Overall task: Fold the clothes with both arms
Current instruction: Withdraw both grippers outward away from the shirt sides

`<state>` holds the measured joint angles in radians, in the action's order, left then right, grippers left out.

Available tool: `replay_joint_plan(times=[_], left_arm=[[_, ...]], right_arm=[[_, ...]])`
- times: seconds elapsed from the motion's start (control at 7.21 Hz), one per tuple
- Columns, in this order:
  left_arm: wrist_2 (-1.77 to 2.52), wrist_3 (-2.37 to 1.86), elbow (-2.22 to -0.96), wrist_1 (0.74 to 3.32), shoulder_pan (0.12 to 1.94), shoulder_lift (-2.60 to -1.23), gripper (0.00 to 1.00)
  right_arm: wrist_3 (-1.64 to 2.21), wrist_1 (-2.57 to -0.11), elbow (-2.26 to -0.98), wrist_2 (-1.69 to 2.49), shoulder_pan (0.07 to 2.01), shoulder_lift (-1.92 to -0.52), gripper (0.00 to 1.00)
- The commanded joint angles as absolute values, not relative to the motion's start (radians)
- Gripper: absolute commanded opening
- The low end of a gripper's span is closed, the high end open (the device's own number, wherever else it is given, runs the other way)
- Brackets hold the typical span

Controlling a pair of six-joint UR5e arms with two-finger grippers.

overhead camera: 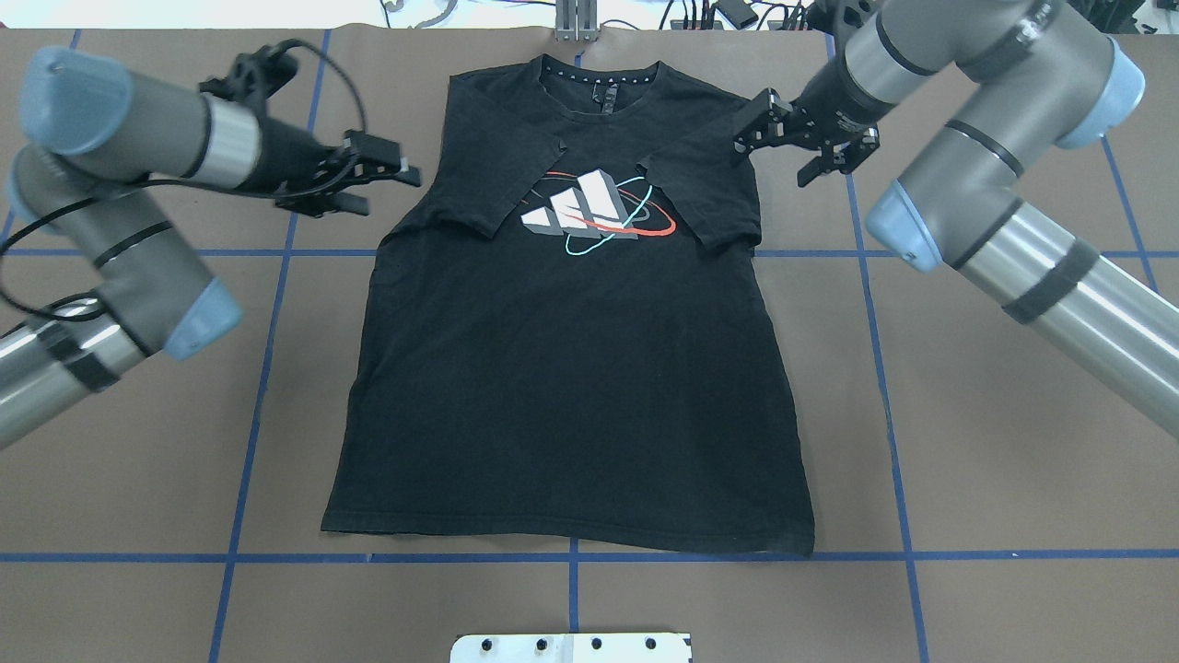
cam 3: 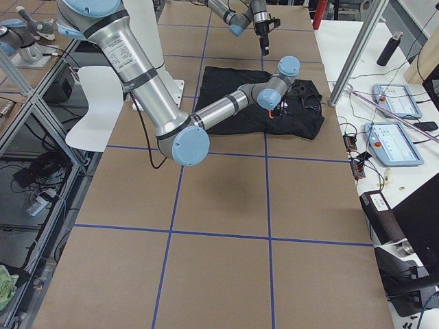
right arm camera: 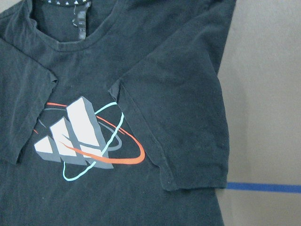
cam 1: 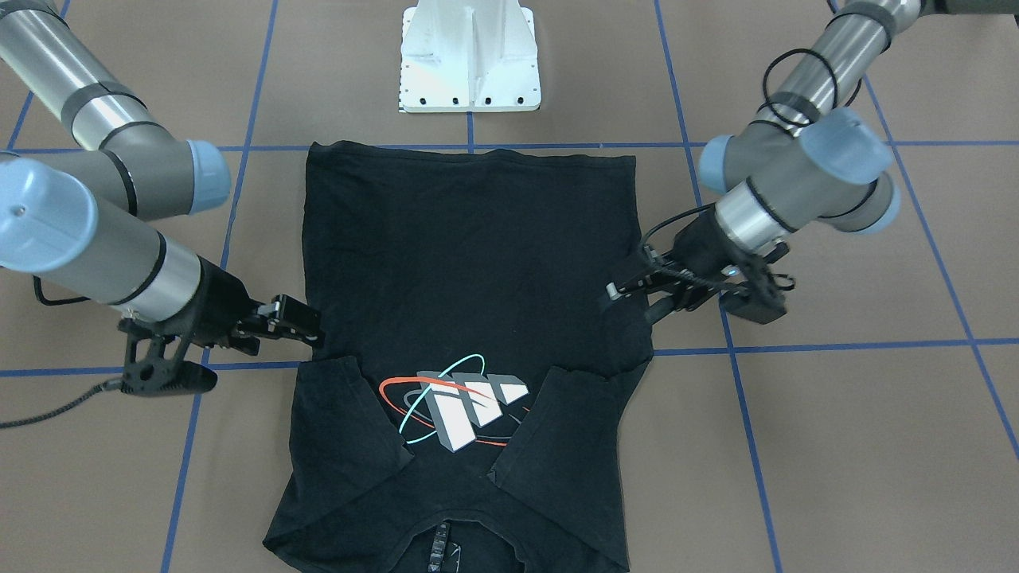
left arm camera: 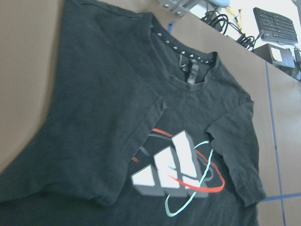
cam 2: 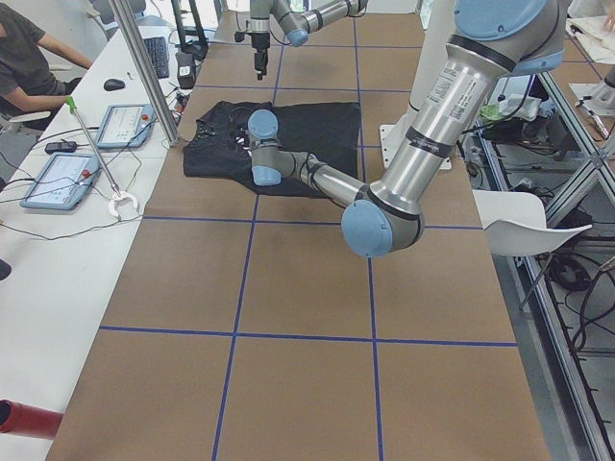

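The black T-shirt (overhead camera: 571, 387) lies flat on the brown table with its logo (overhead camera: 589, 212) facing up. Both short sleeves are folded inward over the chest. Its collar points away from the robot base, and its hem is nearest the base. My left gripper (overhead camera: 391, 189) hovers just outside the shirt's left shoulder edge, open and empty; the front-facing view also shows this gripper (cam 1: 629, 298). My right gripper (overhead camera: 769, 161) sits beside the right shoulder edge, open and holding nothing; it shows in the front view as well (cam 1: 306, 326). Neither wrist view shows fingers, only the shirt (left arm camera: 117, 117) (right arm camera: 178, 84).
The white bolted pedestal base (cam 1: 470, 56) stands behind the hem. Blue tape lines (overhead camera: 267, 304) grid the table. A side bench with tablets (cam 2: 62, 178), a metal post (cam 2: 144, 67) and a seated person (cam 2: 19, 58) lies beyond the collar side.
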<state>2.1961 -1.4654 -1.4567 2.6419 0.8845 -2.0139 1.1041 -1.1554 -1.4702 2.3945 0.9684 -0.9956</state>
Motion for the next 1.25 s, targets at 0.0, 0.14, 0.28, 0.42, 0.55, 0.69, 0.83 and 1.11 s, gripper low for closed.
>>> replay_joint_plan(times=[0.0,0.14,0.28,0.42,0.55,0.69,0.83,1.11], left_arm=[[2.215,-1.456,-1.622,2.643,0.893,-1.791,0.99],[2.214,-1.456,-1.684,2.643,0.89,-1.713,0.99],[2.214,-1.456,-1.719,2.643,0.882,-1.669,0.99],[2.212,-1.454,-1.724,2.643,0.881,-1.661,0.99],[2.207,-1.454,-1.723,2.645,0.881,-1.661,0.99],[2.206,-1.454,-1.735,2.645,0.881,-1.661,0.99],[2.197,-1.453,-1.736,2.646,0.879,-1.666,0.99],[2.18,-1.453,-1.738,2.646,0.862,-1.667,0.99]], right_arm=[[1.237,-1.154,-1.592,2.448,0.956,-1.096,1.0],[1.262,-1.155,-1.674,2.413,0.921,-1.161,1.0],[1.262,-1.158,-1.76,2.328,0.849,-1.242,1.0],[1.264,-1.16,-1.799,2.303,0.804,-1.284,1.0],[1.262,-1.16,-1.83,2.303,0.767,-1.307,1.0],[1.264,-1.163,-1.857,2.295,0.712,-1.346,1.0],[1.264,-1.163,-1.877,2.278,0.68,-1.383,1.0],[1.264,-1.163,-1.904,2.279,0.615,-1.434,1.0]])
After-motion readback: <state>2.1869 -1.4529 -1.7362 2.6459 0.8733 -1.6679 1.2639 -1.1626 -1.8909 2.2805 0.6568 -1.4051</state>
